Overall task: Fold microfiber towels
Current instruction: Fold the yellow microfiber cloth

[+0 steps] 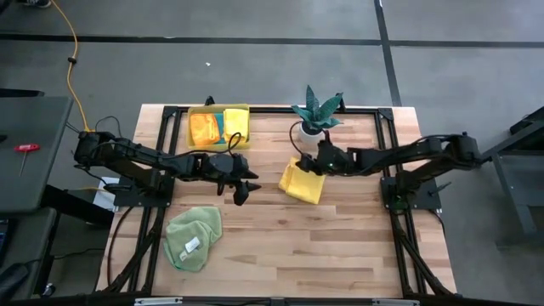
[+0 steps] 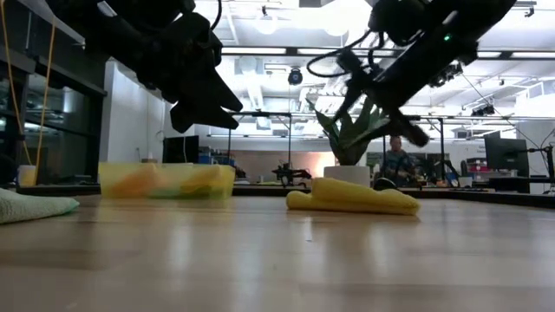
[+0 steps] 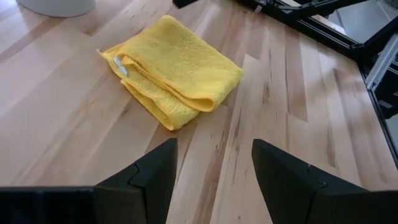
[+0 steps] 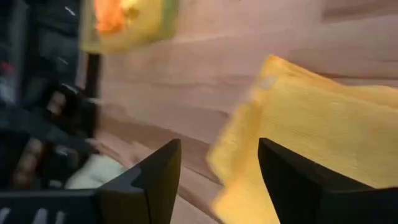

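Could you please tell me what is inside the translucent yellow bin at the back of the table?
The yellow bin holds an orange towel and a yellow towel, with a teal strip between them. Anything underneath them is covered.

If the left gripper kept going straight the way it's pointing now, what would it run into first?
Most likely the folded yellow microfiber towel. The left gripper, fingers open, points across bare wooden table toward it, and nothing lies between. It hangs above the table, so depth is uncertain and it could meet the wood first.
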You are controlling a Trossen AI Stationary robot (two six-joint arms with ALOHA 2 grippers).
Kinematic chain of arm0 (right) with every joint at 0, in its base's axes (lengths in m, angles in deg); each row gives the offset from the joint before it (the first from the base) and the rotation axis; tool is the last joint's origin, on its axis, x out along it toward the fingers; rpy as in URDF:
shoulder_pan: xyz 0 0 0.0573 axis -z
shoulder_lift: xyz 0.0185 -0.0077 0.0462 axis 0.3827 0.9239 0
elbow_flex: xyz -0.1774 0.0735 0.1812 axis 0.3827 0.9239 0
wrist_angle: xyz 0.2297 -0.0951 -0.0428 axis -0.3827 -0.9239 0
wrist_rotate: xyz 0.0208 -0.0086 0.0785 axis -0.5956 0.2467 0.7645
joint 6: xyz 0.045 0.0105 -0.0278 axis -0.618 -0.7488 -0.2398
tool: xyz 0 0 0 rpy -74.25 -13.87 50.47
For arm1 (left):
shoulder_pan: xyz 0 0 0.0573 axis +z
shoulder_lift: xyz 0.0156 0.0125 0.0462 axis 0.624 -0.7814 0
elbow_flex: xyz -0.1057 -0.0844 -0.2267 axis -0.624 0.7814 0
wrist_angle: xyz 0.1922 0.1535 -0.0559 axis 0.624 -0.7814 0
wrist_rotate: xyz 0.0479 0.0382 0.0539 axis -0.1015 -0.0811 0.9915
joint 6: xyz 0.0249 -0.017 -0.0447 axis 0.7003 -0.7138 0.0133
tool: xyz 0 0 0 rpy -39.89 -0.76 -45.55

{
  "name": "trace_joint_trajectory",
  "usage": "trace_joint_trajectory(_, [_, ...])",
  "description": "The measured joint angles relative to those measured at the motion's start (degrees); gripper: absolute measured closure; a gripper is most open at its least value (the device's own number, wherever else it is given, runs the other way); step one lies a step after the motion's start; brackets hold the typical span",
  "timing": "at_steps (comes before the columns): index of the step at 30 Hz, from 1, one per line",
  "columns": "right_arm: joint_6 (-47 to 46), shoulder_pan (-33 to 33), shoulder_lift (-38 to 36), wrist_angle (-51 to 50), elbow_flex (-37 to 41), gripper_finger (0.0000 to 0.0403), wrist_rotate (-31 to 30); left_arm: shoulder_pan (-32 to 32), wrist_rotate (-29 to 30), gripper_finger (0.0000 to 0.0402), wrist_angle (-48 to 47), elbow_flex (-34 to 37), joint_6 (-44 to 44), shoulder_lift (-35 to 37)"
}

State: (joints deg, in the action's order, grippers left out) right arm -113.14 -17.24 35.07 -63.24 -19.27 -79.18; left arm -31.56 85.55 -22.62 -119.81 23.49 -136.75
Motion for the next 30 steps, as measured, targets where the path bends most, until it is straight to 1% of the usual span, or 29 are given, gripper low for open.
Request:
trace_joint_trajectory(2, [0.65, -0.24, -2.48, -7.21, -0.02, 0.0197, 0.38, 0.00, -0.60, 0.0206, 0.02, -0.02, 0.00, 0.00])
trace_joint_trajectory(6, [-4.83, -2.02, -6.05, -23.45, -0.02, 0.0202, 0.12, 0.00, -0.82, 0.0206, 0.02, 0.00, 0.00, 0.00])
trace_joint_trajectory(9, [-9.15, -3.83, -6.24, -31.21, 0.07, 0.0203, 0.59, 0.00, -0.82, 0.0206, 0.07, 0.00, 0.00, 0.00])
trace_joint_trajectory(15, [-13.57, -6.29, -3.29, -30.19, 2.01, 0.0203, 2.15, 0.00, -0.82, 0.0206, 0.50, 0.00, -0.20, 0.00])
trace_joint_trajectory(24, [-15.14, -6.01, 4.84, -18.67, 2.60, 0.0204, 3.18, 0.00, -0.82, 0.0206, 0.58, 0.00, -0.77, 0.00])
trace_joint_trajectory(26, [-15.91, -6.01, 6.49, -17.65, 2.60, 0.0204, 4.14, 0.00, -0.82, 0.0206, 0.50, 0.00, -1.97, 0.00])
trace_joint_trajectory(30, [-17.29, -6.01, 8.18, -16.34, 2.44, 0.0204, 4.21, 0.00, -0.82, 0.0206, 0.49, 0.00, -2.75, 0.00])
